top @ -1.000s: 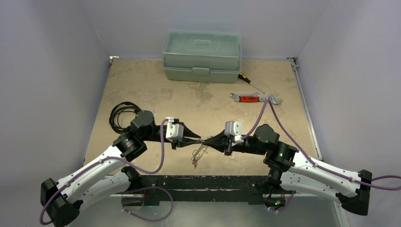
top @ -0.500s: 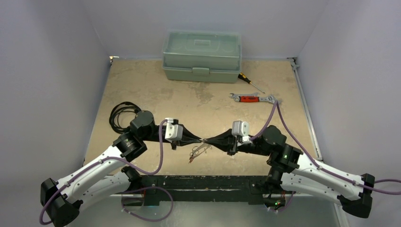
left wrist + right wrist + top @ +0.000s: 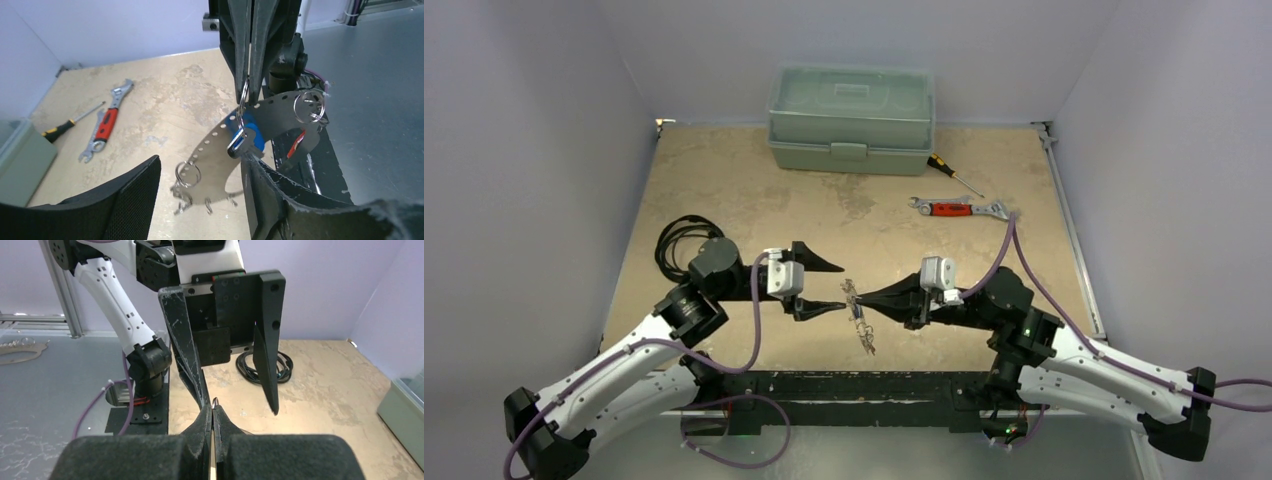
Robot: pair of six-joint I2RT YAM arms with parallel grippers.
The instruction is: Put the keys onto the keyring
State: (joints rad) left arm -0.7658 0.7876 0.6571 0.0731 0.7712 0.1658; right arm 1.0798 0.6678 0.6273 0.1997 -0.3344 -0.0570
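Since half-second ago: opened left gripper (image 3: 832, 286) partway, pulled back from right gripper (image 3: 854, 299), nothing held. Still pinching keyring (image 3: 215, 155) in shut right gripper; hanging just under its tips. Blue-tagged key (image 3: 244, 134) right below tips, red-tagged key (image 3: 297, 144) beside. Lilac walls (image 3: 544, 120), tan table (image 3: 724, 190); beyond grippers toolbox (image 3: 851, 118), cable (image 3: 679, 240), wrench (image 3: 959, 208), screwdriver (image 3: 952, 174).

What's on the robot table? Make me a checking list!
Surface: tan table, worn patches.
Job's things: keyring dangles from the right fingers; blue-tagged key and red-tagged key hang with it.
Clutter: green toolbox, screwdriver, red wrench.
Grippers: left fingers open, off the keyring; right fingers shut.
Cables: black coil lying left; purple cables along both arms.
Surroundings: plain walls.
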